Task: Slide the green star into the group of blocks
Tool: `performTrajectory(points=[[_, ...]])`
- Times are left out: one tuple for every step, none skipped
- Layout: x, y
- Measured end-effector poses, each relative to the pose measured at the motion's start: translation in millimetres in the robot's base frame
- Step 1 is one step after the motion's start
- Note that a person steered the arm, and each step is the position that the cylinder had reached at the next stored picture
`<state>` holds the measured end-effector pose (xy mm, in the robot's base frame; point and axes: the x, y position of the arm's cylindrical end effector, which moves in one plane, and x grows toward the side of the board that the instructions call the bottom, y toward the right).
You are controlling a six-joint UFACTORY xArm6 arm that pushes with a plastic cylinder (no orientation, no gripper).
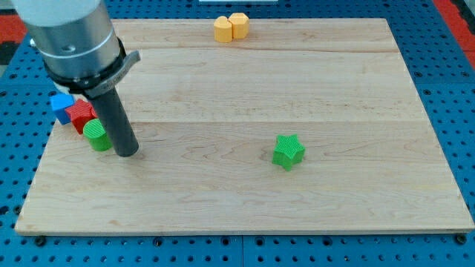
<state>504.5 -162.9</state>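
The wooden board (245, 89) fills most of the view, a pale plank top lying on a blue perforated surface (453, 89) that shows around its edges, with a strip of red (15, 30) at the far left corner. Next in bulk is the arm's grey cylindrical body (70, 37) at the far left, from which the dark rod (115, 119) slants down toward the board. There is no hand to spread or press together here, only the rod, and my tip (128, 153) rests on the wood at the left side, just to the right of the green round block (96, 136) and possibly touching it; I cannot tell for sure. That green block sits at the near end of a tight cluster by the left edge, with a red block (80, 116) touching it just behind and a blue block (61, 104) beyond that, against the red one. At the far edge, a little left of centre, two yellow-orange blocks (231, 27) stand pressed side by side, their shapes hard to make out. The green star (288, 151) lies alone right of centre, toward the near side, well apart from my tip and from the cluster on the left.
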Motion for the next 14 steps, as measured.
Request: performTrajectory(points=[[-1.9, 18.2], [-43.2, 148.3], [-66.1, 276.6], [-15.0, 305.9], [15.8, 248.3], [18.9, 171.6], [11.3, 182.7], [-18.5, 209.6], [-13.6, 184.8], [13.8, 143.3], [30.5, 94.1], [19.9, 112.5], [-22.3, 117.3], [-15.9, 87.6]])
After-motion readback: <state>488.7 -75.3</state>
